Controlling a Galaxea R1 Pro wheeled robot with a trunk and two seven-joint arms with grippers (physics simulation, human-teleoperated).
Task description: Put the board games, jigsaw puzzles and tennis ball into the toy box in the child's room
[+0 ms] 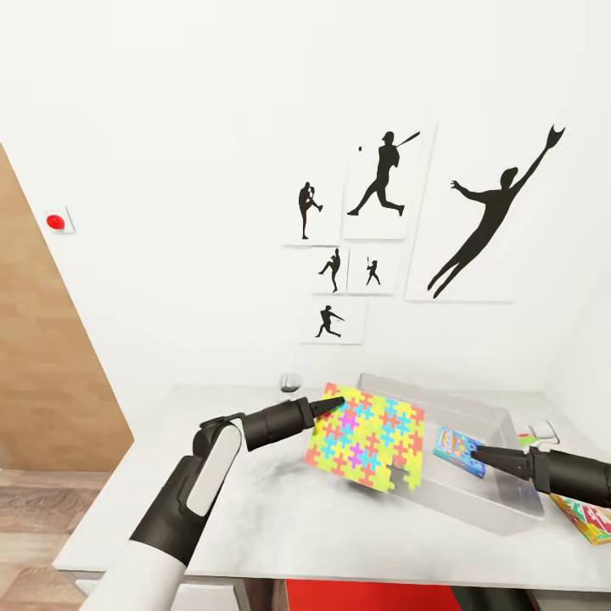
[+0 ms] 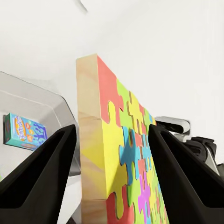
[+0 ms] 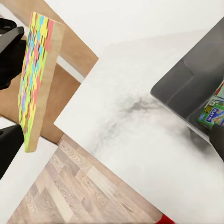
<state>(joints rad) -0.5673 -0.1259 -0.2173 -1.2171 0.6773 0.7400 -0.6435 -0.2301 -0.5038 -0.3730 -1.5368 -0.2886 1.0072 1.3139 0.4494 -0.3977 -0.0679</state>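
Note:
My left gripper [image 1: 338,405] is shut on the top corner of a multicoloured jigsaw puzzle [image 1: 369,441]. It holds the puzzle tilted in the air over the table [image 1: 280,509], at the near-left rim of the toy box [image 1: 501,509]. In the left wrist view the puzzle [image 2: 116,154] stands edge-on between the two black fingers [image 2: 46,168]. A blue board game [image 1: 458,451] lies inside the toy box. My right gripper [image 1: 478,457] hovers over the box beside that game, open and empty. Another board game [image 1: 585,515] lies on the table at the far right.
A small camera mount sits on my left wrist, and another sits on my right wrist. Baseball silhouette pictures [image 1: 382,182] hang on the white wall. A wooden door [image 1: 42,365] and plank floor [image 3: 88,191] lie to the left.

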